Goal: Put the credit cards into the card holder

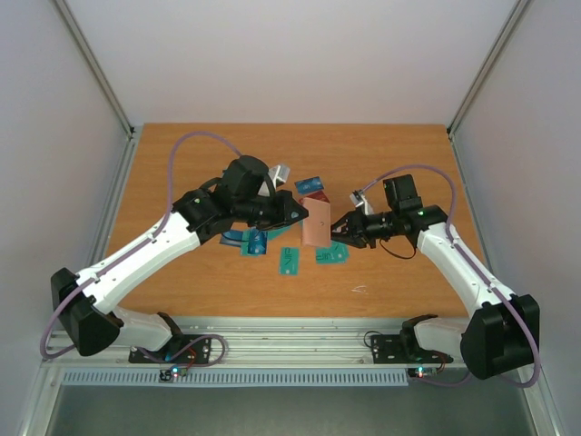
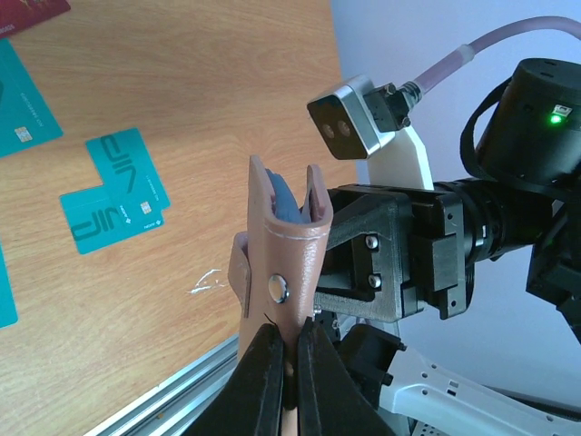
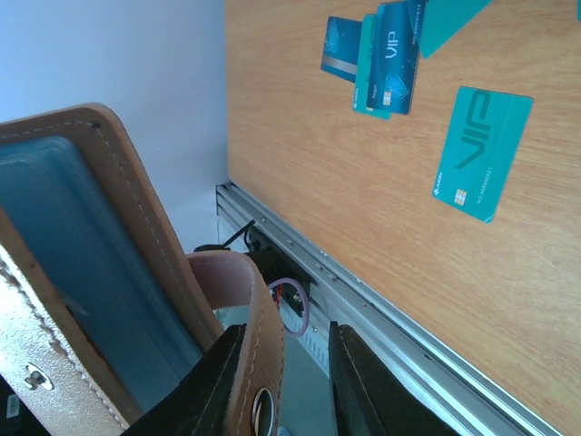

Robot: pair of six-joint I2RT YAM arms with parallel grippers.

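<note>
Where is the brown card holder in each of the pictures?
Top view: the card holder is near the middle of the picture, over the wooden table.
Left wrist view: the card holder stands upright in the centre, pinched at its bottom by the left hand.
Right wrist view: the card holder fills the lower left, very close.
Shared landmark: the wooden table.

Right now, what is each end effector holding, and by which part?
The left end effector pinches the tan card holder by its edge beside the snap. Whether the right end effector grips its strap cannot be told.
</note>
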